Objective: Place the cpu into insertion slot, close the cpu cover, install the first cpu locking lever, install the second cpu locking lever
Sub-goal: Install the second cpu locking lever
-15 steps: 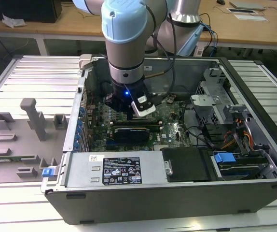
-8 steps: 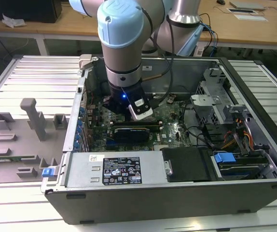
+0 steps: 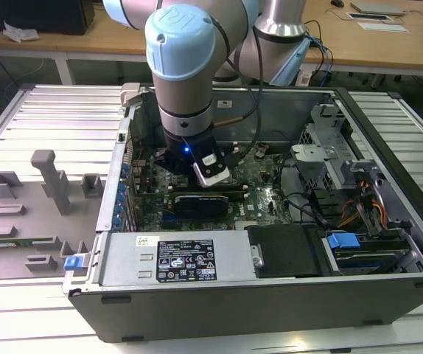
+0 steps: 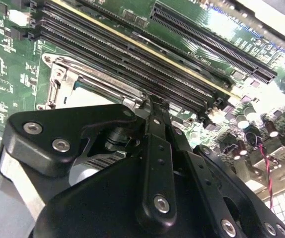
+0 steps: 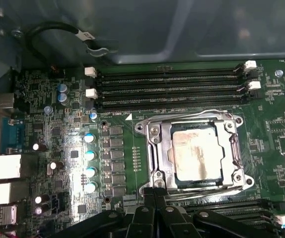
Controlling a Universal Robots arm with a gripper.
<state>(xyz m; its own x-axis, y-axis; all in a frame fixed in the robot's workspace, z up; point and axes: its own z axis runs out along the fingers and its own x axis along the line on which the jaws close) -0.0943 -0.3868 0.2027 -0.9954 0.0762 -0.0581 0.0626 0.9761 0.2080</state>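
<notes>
Your tool, fingers pressed together and holding nothing, sits at the edge of the cpu cover, which lies closed over the cpu.

CPU seated under closed cover
The silver-topped cpu is framed flat by the cpu cover in the insertion slot.

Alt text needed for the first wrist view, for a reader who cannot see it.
The cpu sits in the insertion slot with the silver cpu cover closed around it, on a green motherboard. The black gripper, fingers together, sits at the cover's edge; long black memory slots run along the cover's far side.
</notes>
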